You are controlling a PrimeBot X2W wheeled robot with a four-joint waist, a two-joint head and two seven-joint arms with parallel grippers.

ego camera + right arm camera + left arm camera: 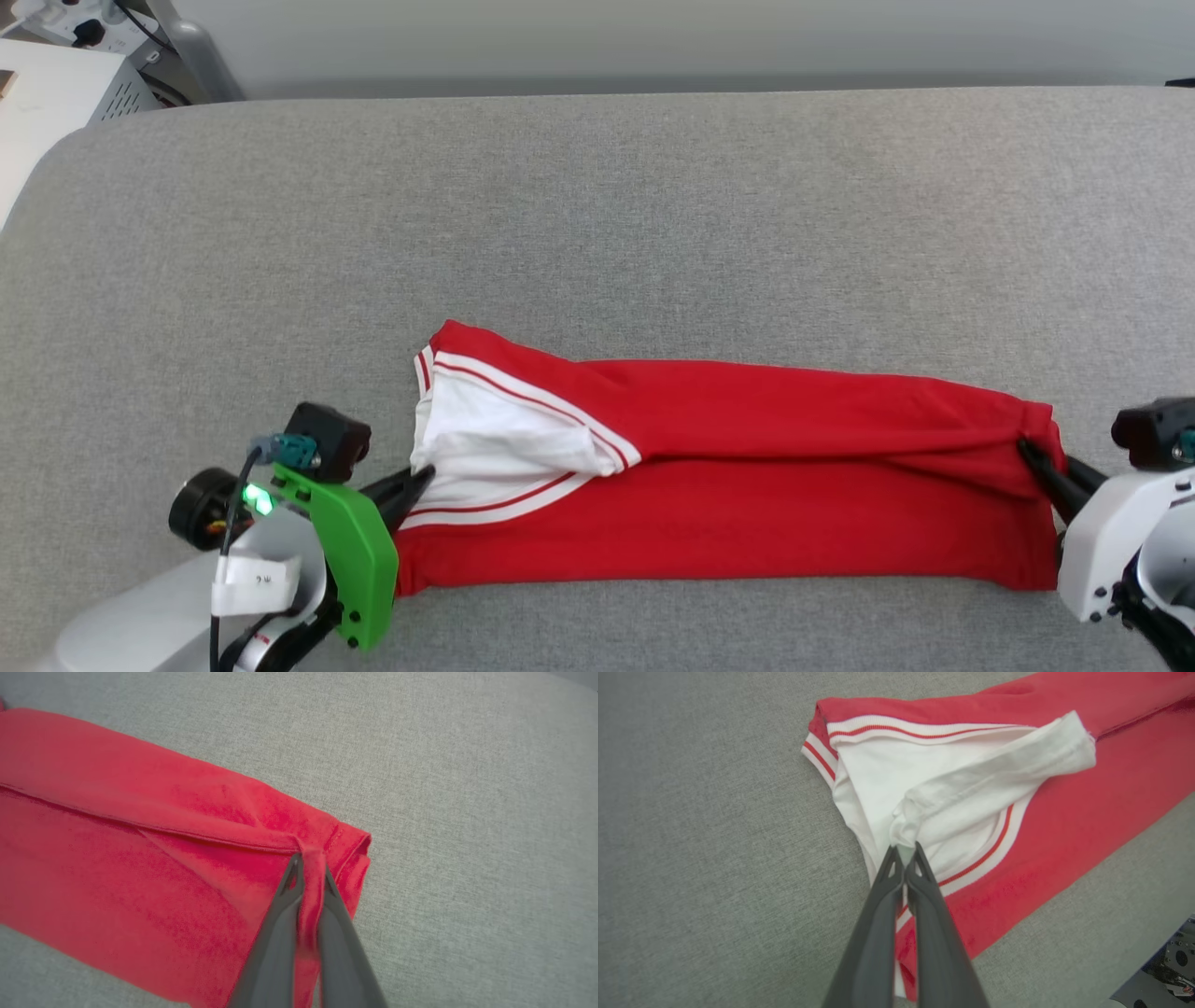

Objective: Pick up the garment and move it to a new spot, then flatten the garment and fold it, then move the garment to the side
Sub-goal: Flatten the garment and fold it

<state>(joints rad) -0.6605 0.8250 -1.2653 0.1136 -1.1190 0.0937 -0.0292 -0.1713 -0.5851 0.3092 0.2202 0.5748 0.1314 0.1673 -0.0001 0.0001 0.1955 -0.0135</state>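
**Folded red jersey T-shirt (747, 504) gripped at both ends.**
Left hand (906, 851) pinched closed on white sleeve (971, 788); right hand (310, 861) pinched closed on red hem (348, 847).

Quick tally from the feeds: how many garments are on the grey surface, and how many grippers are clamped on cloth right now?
Garments: 1, the red garment, folded into a long strip on the grey surface.
Grippers shut on it: 2, the left gripper at the white-sleeve end and the right gripper at the plain red end.
Total: 3.
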